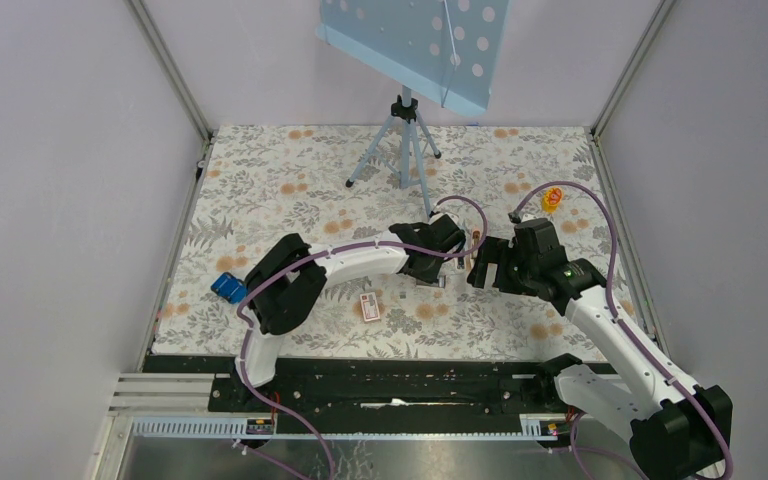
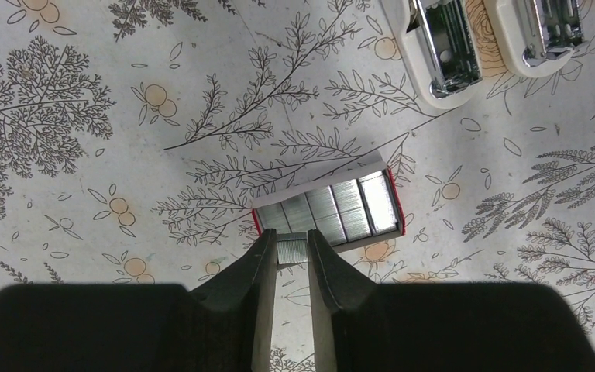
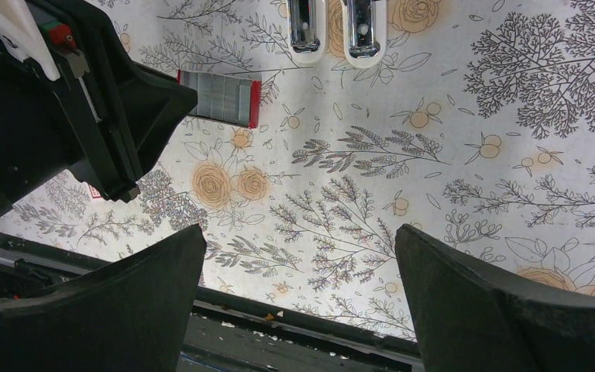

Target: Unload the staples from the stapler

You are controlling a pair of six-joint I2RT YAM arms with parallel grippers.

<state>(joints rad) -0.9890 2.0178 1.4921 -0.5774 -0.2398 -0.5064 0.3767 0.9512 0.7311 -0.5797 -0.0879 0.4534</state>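
My left gripper is shut on the staples, a short silvery strip pinched between the fingertips. It hangs just over the near edge of an open red-edged box filled with rows of staples. Two pale staplers lie one beside the other, beyond the box. The staplers also show in the right wrist view. My right gripper is open and empty, above the patterned cloth to the staplers' right. In the top view both grippers, left and right, are close together.
A flat red-and-white box lies near the front, and a blue box by the left arm's elbow. A tripod stands at the back and a yellow object at the right. The left arm crowds the right wrist view.
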